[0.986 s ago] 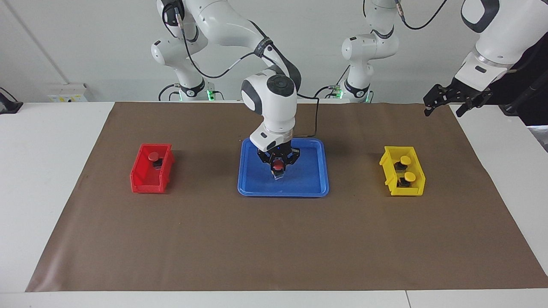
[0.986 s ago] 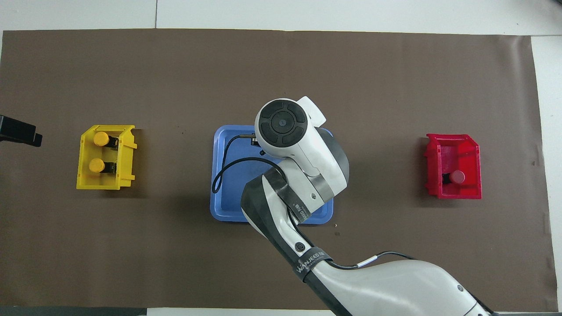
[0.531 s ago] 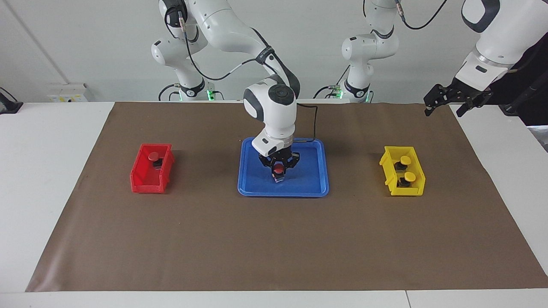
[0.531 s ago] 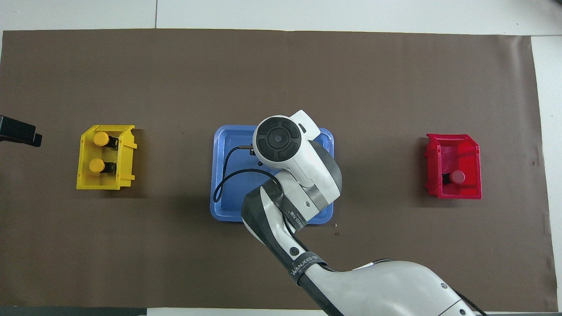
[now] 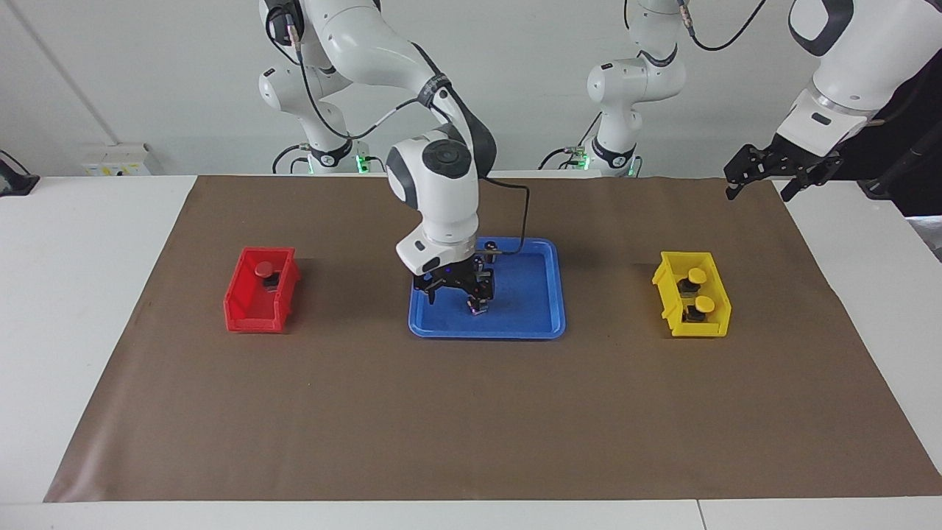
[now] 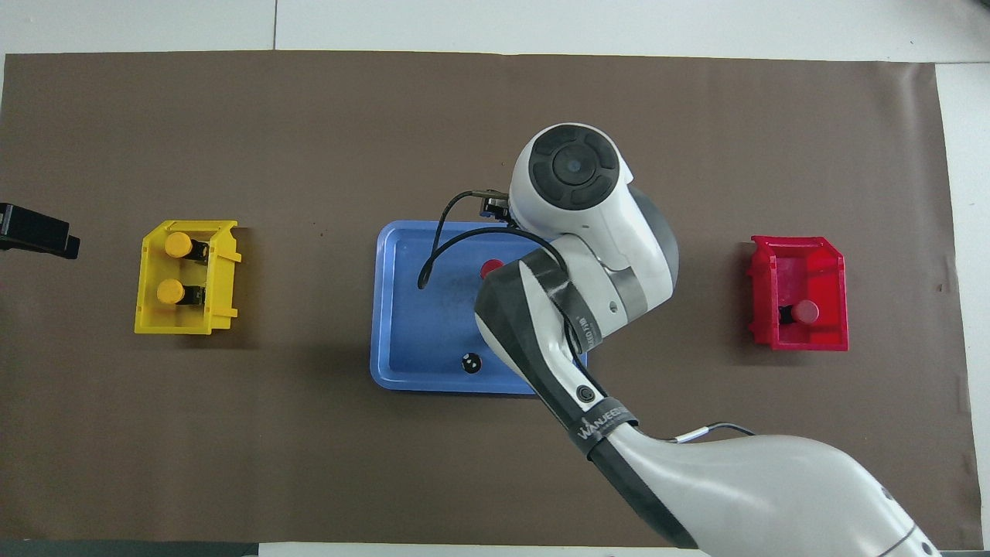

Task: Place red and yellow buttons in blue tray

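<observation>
The blue tray (image 5: 531, 313) (image 6: 410, 333) lies mid-table. One red button (image 6: 489, 268) stands in it; in the facing view it (image 5: 479, 306) shows dark, right beside one finger. My right gripper (image 5: 454, 293) hangs open low over the tray, on the button's side toward the right arm's end. The other red button (image 5: 263, 270) (image 6: 807, 311) sits in the red bin (image 5: 250, 315) (image 6: 797, 342). Two yellow buttons (image 5: 697, 276) (image 6: 178, 244) sit in the yellow bin (image 5: 664, 283) (image 6: 224, 282). My left gripper (image 5: 762, 177) waits open, raised past the yellow bin.
A dark capless cylinder (image 6: 470, 361) stands in the tray near its edge nearest the robots. The brown mat (image 5: 471, 412) covers the table. My right arm (image 6: 588, 309) hides the tray's part toward the red bin from above.
My right gripper has let go of the red button, which now stands in the tray. The hand has turned and shifted toward the right arm's end. The left arm has barely moved.
</observation>
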You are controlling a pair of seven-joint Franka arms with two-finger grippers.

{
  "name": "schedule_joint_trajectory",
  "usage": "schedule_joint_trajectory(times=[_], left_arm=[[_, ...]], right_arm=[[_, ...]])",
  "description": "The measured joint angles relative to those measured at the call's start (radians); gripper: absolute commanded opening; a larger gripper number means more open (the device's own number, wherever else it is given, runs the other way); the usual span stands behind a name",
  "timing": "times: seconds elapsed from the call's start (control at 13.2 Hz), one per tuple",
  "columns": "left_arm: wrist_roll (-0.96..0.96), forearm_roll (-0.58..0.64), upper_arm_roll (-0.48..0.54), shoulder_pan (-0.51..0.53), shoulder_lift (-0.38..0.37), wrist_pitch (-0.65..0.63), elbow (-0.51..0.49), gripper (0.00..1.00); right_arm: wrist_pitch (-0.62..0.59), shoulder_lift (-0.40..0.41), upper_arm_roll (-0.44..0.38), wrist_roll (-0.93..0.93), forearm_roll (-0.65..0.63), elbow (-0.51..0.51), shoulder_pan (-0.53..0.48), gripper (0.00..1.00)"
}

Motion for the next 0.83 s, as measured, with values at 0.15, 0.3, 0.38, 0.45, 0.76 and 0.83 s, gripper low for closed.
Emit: schedule_joint_trajectory(times=[0.15, 0.3, 0.38, 0.45, 0.76, 0.83], left_arm=[[-0.019, 0.0, 0.004, 0.006, -0.019, 0.168, -0.102, 0.96], [-0.019, 0.0, 0.004, 0.006, -0.016, 0.379, -0.259, 0.88], [-0.019, 0.0, 0.004, 0.006, 0.008, 0.45, -0.314, 0.84], [-0.02, 0.0, 0.005, 0.006, 0.039, 0.498, -0.345, 0.84], [-0.02, 0.0, 0.011, 0.011, 0.121, 0.701, -0.441, 0.83], [-0.021, 0.0, 0.011, 0.015, 0.128, 0.725, -0.456, 0.82]], right_arm=[[-0.111, -0.115, -0.004, -0.188, 0.0, -0.047, -0.119, 0.93], [-0.144, -0.275, -0.007, -0.414, 0.002, -0.201, -0.262, 0.9], [-0.14, -0.356, -0.008, -0.51, 0.002, -0.304, -0.327, 0.88], [-0.12, -0.421, -0.008, -0.6, 0.002, -0.402, -0.387, 0.85], [0.015, -0.522, -0.008, -0.796, 0.002, -0.638, -0.51, 0.68], [0.04, -0.524, -0.007, -0.814, 0.002, -0.66, -0.517, 0.67]])
